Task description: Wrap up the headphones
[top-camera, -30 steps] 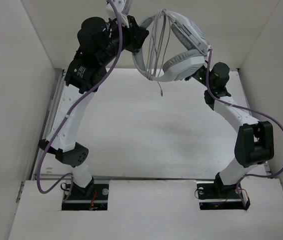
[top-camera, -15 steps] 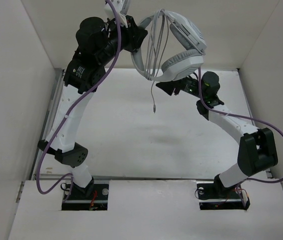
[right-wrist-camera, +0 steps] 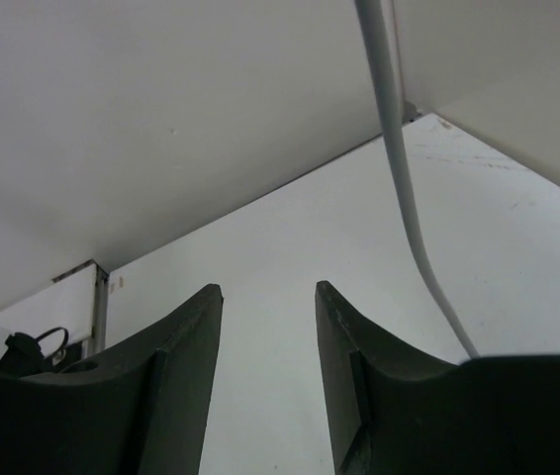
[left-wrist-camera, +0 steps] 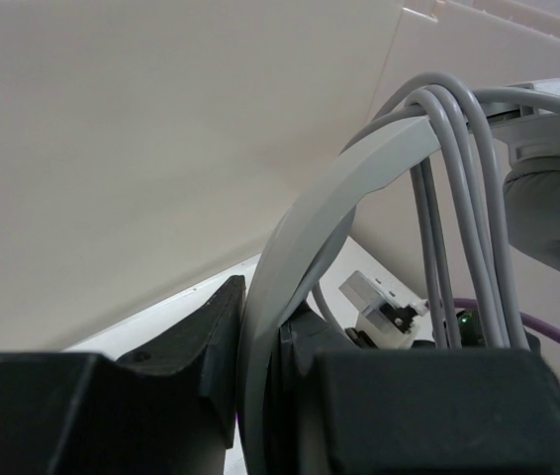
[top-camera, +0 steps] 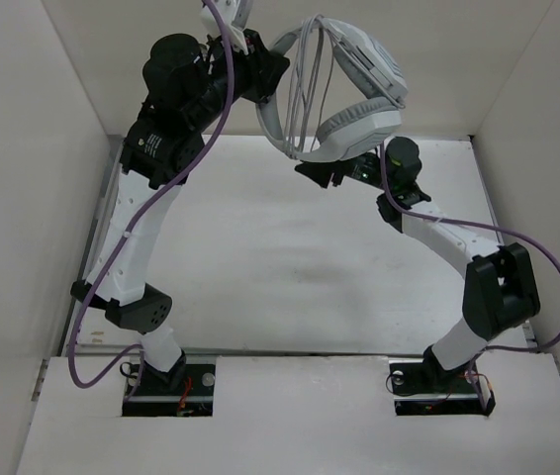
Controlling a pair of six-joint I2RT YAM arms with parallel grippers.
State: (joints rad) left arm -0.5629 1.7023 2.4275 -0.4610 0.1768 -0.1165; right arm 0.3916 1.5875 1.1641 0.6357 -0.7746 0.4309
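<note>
The light grey-white headphones (top-camera: 359,84) hang high over the back of the table. My left gripper (top-camera: 272,71) is shut on their headband (left-wrist-camera: 300,228), which is pinched between the black fingers (left-wrist-camera: 196,346). Several turns of grey cord (left-wrist-camera: 458,198) loop over the headband, beside one padded earcup (left-wrist-camera: 557,208). My right gripper (top-camera: 310,173) sits just below the lower earcup (top-camera: 359,124), pointing left. Its jaws (right-wrist-camera: 268,292) stand open with nothing between them. A strand of cord (right-wrist-camera: 399,168) runs down past the outside of its right finger. The plug is hidden.
White enclosure walls stand close on the left (top-camera: 23,148), right (top-camera: 557,119) and back (top-camera: 438,49). The white table (top-camera: 260,267) lies below both arms. Purple cables (top-camera: 557,287) trail along each arm.
My right arm has swung left and now sits under the headphones. The loose cord end that dangled below them no longer shows from above. The left arm has shifted slightly with the headphones.
</note>
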